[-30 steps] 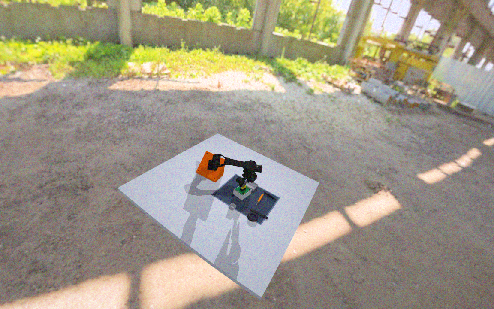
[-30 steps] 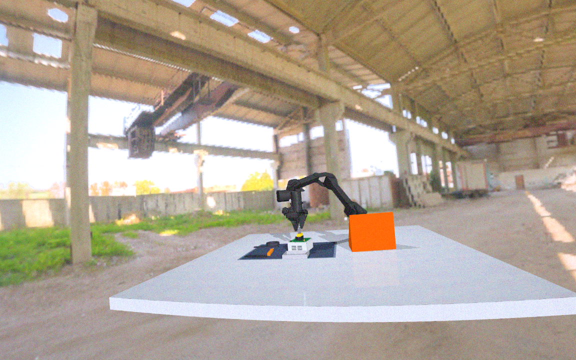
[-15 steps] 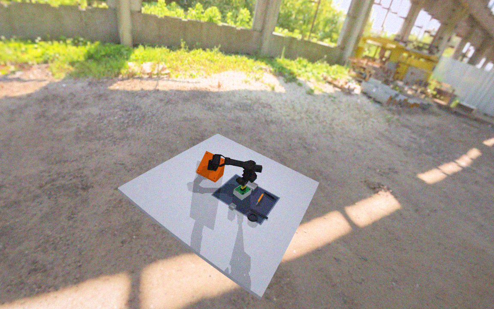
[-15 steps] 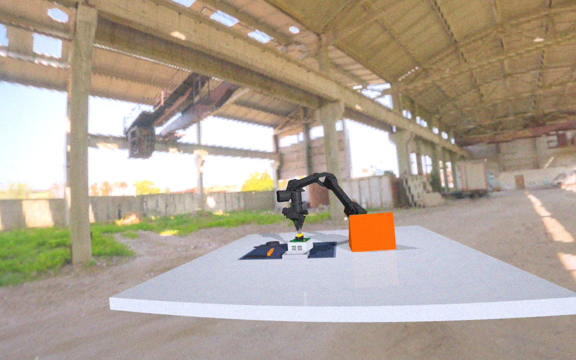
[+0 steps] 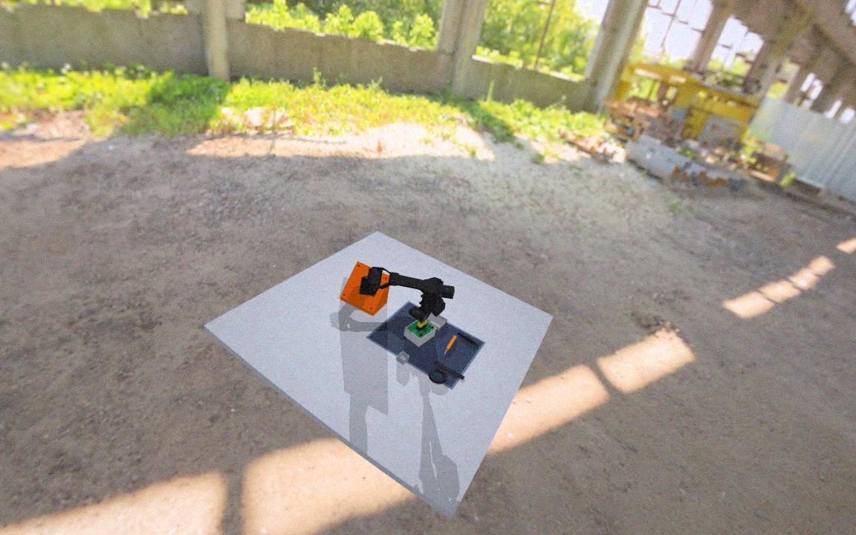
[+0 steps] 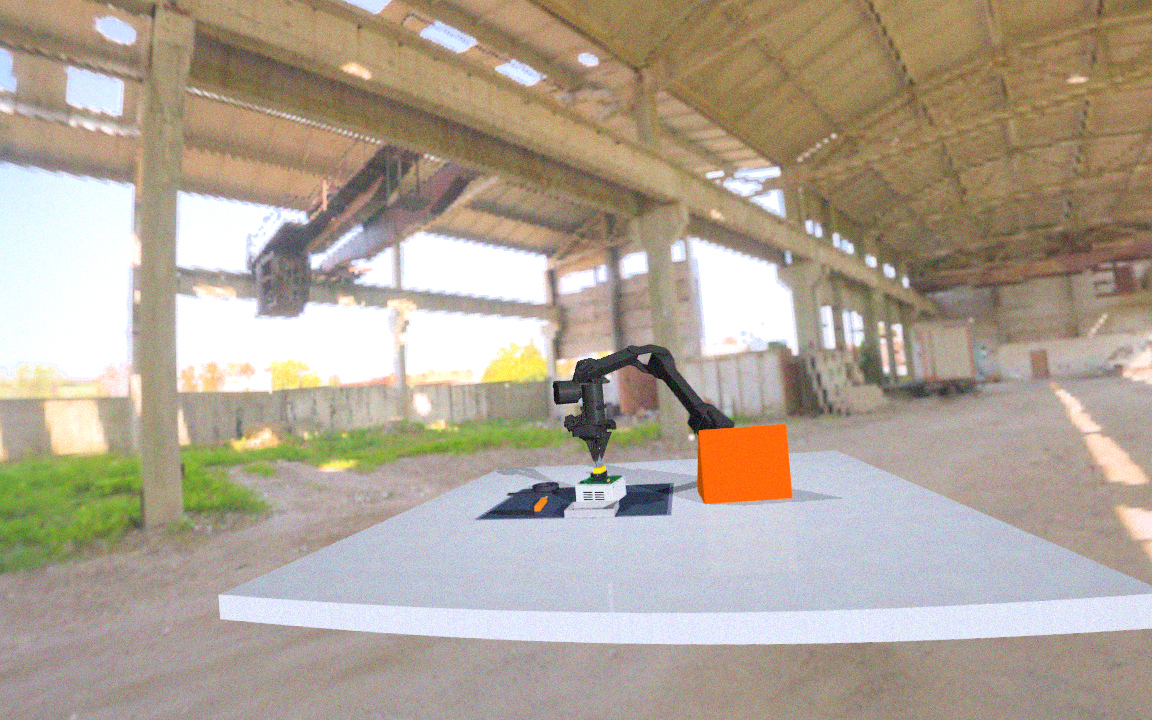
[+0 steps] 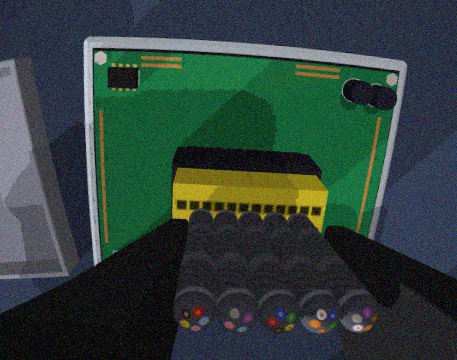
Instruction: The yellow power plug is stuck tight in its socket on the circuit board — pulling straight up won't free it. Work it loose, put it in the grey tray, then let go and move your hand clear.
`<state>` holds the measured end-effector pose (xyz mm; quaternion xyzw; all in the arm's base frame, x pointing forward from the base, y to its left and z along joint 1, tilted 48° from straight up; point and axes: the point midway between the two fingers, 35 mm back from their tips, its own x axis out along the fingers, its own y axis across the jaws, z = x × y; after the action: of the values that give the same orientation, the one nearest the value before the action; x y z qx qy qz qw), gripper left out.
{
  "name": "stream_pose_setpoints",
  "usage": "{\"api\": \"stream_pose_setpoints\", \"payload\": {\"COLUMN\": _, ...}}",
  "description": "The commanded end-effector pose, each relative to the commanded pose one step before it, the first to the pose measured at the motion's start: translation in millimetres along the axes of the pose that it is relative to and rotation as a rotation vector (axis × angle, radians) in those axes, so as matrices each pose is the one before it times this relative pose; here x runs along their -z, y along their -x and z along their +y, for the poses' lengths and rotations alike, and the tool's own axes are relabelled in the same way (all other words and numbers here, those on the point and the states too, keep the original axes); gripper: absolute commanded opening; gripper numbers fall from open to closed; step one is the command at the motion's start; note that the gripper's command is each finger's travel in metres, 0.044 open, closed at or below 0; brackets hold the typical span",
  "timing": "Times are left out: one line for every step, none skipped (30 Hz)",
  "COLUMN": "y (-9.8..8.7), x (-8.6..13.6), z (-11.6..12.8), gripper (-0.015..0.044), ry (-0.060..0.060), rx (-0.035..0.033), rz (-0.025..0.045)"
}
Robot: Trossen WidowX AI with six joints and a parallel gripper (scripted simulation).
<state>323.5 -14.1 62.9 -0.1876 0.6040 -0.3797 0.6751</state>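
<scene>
I have one hand [image 5: 421, 320] [image 6: 599, 459] [image 7: 256, 240] clamped on one yellow plug [image 5: 422, 325] [image 6: 599, 470] [image 7: 250, 187], seated at one black socket [image 7: 245, 159] on one green circuit board [image 5: 428, 331] [image 6: 610, 480] [image 7: 218, 120] within a light housing. Five dark cable bundles [image 7: 248, 260] rise from the plug. One grey tray [image 5: 440, 322] [image 6: 591, 513] [image 7: 43, 150] lies beside the housing, a mat gap between their edges. I see no plug in it.
</scene>
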Motion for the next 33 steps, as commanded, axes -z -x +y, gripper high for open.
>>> {"api": "stream_pose_setpoints", "payload": {"y": 3.32, "x": -0.50, "z": 0.12, "gripper": 0.0000, "ry": -0.0003, "rx": -0.00142, "rz": -0.00282}}
{"api": "stream_pose_setpoints", "payload": {"y": 0.82, "x": 0.00, "z": 0.01, "gripper": 0.0000, "ry": 0.0000, "rx": -0.00003, "rz": 0.00002}}
{"api": "stream_pose_setpoints", "payload": {"y": 0.82, "x": 0.00, "z": 0.01, "gripper": 0.0000, "ry": 0.0000, "rx": -0.00003, "rz": 0.00002}}
{"api": "stream_pose_setpoints", "payload": {"y": 0.82, "x": 0.00, "z": 0.01, "gripper": 0.0000, "ry": 0.0000, "rx": -0.00003, "rz": 0.00002}}
{"api": "stream_pose_setpoints", "payload": {"y": 0.82, "x": 0.00, "z": 0.01, "gripper": 0.0000, "ry": 0.0000, "rx": -0.00003, "rz": 0.00002}}
{"api": "stream_pose_setpoints", "payload": {"y": 0.82, "x": 0.00, "z": 0.01, "gripper": 0.0000, "ry": 0.0000, "rx": -0.00003, "rz": 0.00002}}
{"api": "stream_pose_setpoints", "payload": {"y": 0.82, "x": 0.00, "z": 0.01, "gripper": 0.0000, "ry": 0.0000, "rx": -0.00003, "rz": 0.00002}}
{"api": "stream_pose_setpoints", "payload": {"y": 0.82, "x": 0.00, "z": 0.01, "gripper": 0.0000, "ry": 0.0000, "rx": -0.00002, "rz": 0.00002}}
{"api": "stream_pose_setpoints", "payload": {"y": 0.82, "x": 0.00, "z": 0.01, "gripper": 0.0000, "ry": 0.0000, "rx": -0.00002, "rz": 0.00002}}
{"api": "stream_pose_setpoints", "payload": {"y": 0.82, "x": 0.00, "z": 0.01, "gripper": 0.0000, "ry": 0.0000, "rx": -0.00002, "rz": 0.00002}}
{"api": "stream_pose_setpoints", "payload": {"y": 0.82, "x": 0.00, "z": 0.01, "gripper": 0.0000, "ry": 0.0000, "rx": -0.00002, "rz": 0.00002}}
{"api": "stream_pose_setpoints", "payload": {"y": 0.82, "x": 0.00, "z": 0.01, "gripper": 0.0000, "ry": 0.0000, "rx": -0.00002, "rz": 0.00002}}
{"api": "stream_pose_setpoints", "payload": {"y": 0.82, "x": 0.00, "z": 0.01, "gripper": 0.0000, "ry": 0.0000, "rx": -0.00002, "rz": 0.00002}}
{"api": "stream_pose_setpoints", "payload": {"y": 0.82, "x": 0.00, "z": 0.01, "gripper": 0.0000, "ry": 0.0000, "rx": -0.00002, "rz": 0.00002}}
{"api": "stream_pose_setpoints", "payload": {"y": 0.82, "x": 0.00, "z": 0.01, "gripper": 0.0000, "ry": 0.0000, "rx": -0.00002, "rz": 0.00002}}
{"api": "stream_pose_setpoints", "payload": {"y": 0.82, "x": 0.00, "z": 0.01, "gripper": 0.0000, "ry": 0.0000, "rx": -0.00002, "rz": 0.00002}}
{"api": "stream_pose_setpoints", "payload": {"y": 0.82, "x": 0.00, "z": 0.01, "gripper": 0.0000, "ry": 0.0000, "rx": -0.00002, "rz": 0.00002}}
{"api": "stream_pose_setpoints", "payload": {"y": 0.82, "x": 0.00, "z": 0.01, "gripper": 0.0000, "ry": 0.0000, "rx": -0.00002, "rz": 0.00002}}
{"api": "stream_pose_setpoints", "payload": {"y": 0.82, "x": 0.00, "z": 0.01, "gripper": 0.0000, "ry": 0.0000, "rx": -0.00002, "rz": 0.00002}}
{"api": "stream_pose_setpoints", "payload": {"y": 0.82, "x": 0.00, "z": 0.01, "gripper": 0.0000, "ry": 0.0000, "rx": -0.00002, "rz": 0.00002}}
{"api": "stream_pose_setpoints", "payload": {"y": 0.82, "x": 0.00, "z": 0.01, "gripper": 0.0000, "ry": 0.0000, "rx": -0.00002, "rz": 0.00002}}
{"api": "stream_pose_setpoints", "payload": {"y": 0.82, "x": 0.00, "z": 0.01, "gripper": 0.0000, "ry": 0.0000, "rx": -0.00002, "rz": 0.00002}}
{"api": "stream_pose_setpoints", "payload": {"y": 0.82, "x": 0.00, "z": 0.01, "gripper": 0.0000, "ry": 0.0000, "rx": -0.00002, "rz": 0.00002}}
{"api": "stream_pose_setpoints", "payload": {"y": 0.82, "x": 0.00, "z": 0.01, "gripper": 0.0000, "ry": 0.0000, "rx": -0.00002, "rz": 0.00002}}
{"api": "stream_pose_setpoints", "payload": {"y": 0.82, "x": 0.00, "z": 0.01, "gripper": 0.0000, "ry": 0.0000, "rx": -0.00002, "rz": 0.00002}}
{"api": "stream_pose_setpoints", "payload": {"y": 0.82, "x": 0.00, "z": 0.01, "gripper": 0.0000, "ry": 0.0000, "rx": -0.00002, "rz": 0.00002}}
{"api": "stream_pose_setpoints", "payload": {"y": 0.82, "x": 0.00, "z": 0.01, "gripper": 0.0000, "ry": 0.0000, "rx": -0.00002, "rz": 0.00002}}
{"api": "stream_pose_setpoints", "payload": {"y": 0.82, "x": 0.00, "z": 0.01, "gripper": 0.0000, "ry": 0.0000, "rx": -0.00002, "rz": 0.00002}}
{"api": "stream_pose_setpoints", "payload": {"y": 0.82, "x": 0.00, "z": 0.01, "gripper": 0.0000, "ry": 0.0000, "rx": -0.00002, "rz": 0.00002}}
{"api": "stream_pose_setpoints", "payload": {"y": 0.82, "x": 0.00, "z": 0.01, "gripper": 0.0000, "ry": 0.0000, "rx": -0.00002, "rz": 0.00002}}
{"api": "stream_pose_setpoints", "payload": {"y": 0.82, "x": 0.00, "z": 0.01, "gripper": 0.0000, "ry": 0.0000, "rx": -0.00002, "rz": 0.00002}}
{"api": "stream_pose_setpoints", "payload": {"y": 0.82, "x": 0.00, "z": 0.01, "gripper": 0.0000, "ry": 0.0000, "rx": -0.00002, "rz": 0.00002}}
{"api": "stream_pose_setpoints", "payload": {"y": 0.82, "x": 0.00, "z": 0.01, "gripper": 0.0000, "ry": 0.0000, "rx": -0.00002, "rz": 0.00002}}
